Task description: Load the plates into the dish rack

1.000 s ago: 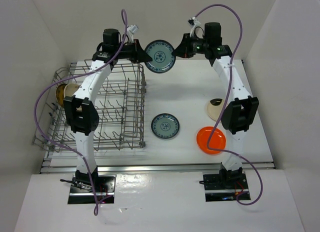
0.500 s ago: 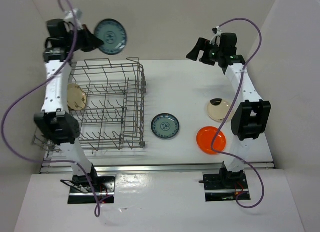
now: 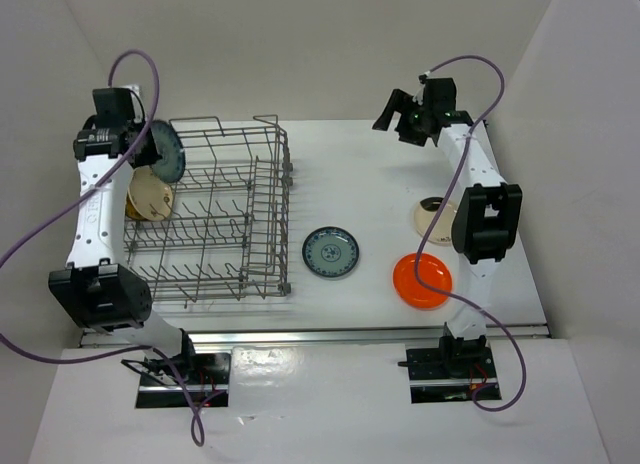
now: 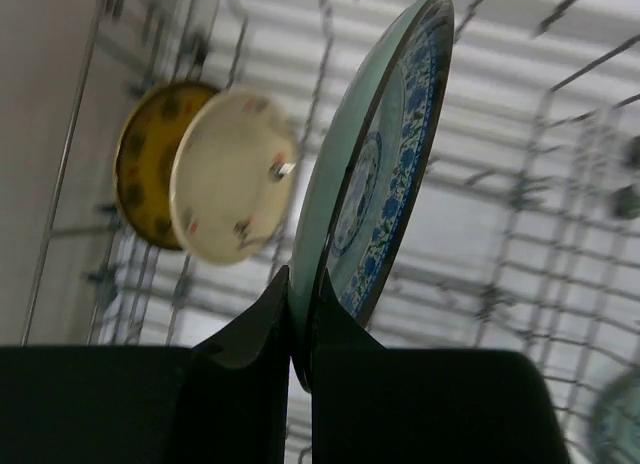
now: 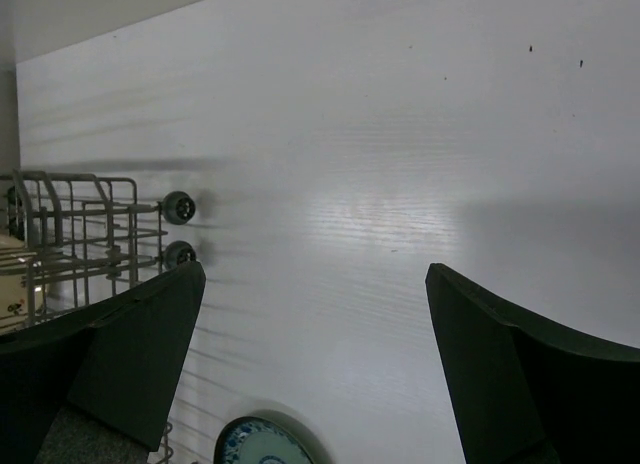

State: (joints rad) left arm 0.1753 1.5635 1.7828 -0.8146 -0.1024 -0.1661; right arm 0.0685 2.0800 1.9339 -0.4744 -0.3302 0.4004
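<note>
**Left gripper** (image 4: pixel 300 309) (image 3: pixel 138 144): jaws pressed together on the rim of a blue-green plate (image 4: pixel 385 174) (image 3: pixel 166 152). The plate stands on edge, slightly tilted, rising straight out from the fingertips over the far-left end of the rack (image 3: pixel 220 214) (image 4: pixel 540 234). Whether it touches the tines cannot be told.

**Beside this gripper, in the rack:** a cream plate (image 4: pixel 230 174) (image 3: pixel 152 197) on edge, close to the held plate's back. A brown-yellow plate (image 4: pixel 140 184) stands directly behind the cream one and overlaps it.

**Right gripper** (image 5: pixel 313 274) (image 3: pixel 392 114): jaws spread wide, nothing between them and nothing touched, raised over the far part of the tabletop (image 5: pixel 400 134) (image 3: pixel 370 174).

**Below and nearward of this gripper:** a second blue-green plate (image 3: pixel 331 253) (image 5: pixel 260 446) lying flat on the tabletop, just beside the rack's right wall. The rack end (image 5: pixel 80 224) is to its left.

**Well apart, nearward along the right arm:** an orange plate (image 3: pixel 422 280) lying flat, and a second cream plate (image 3: pixel 430 218) partly hidden behind the arm.
</note>
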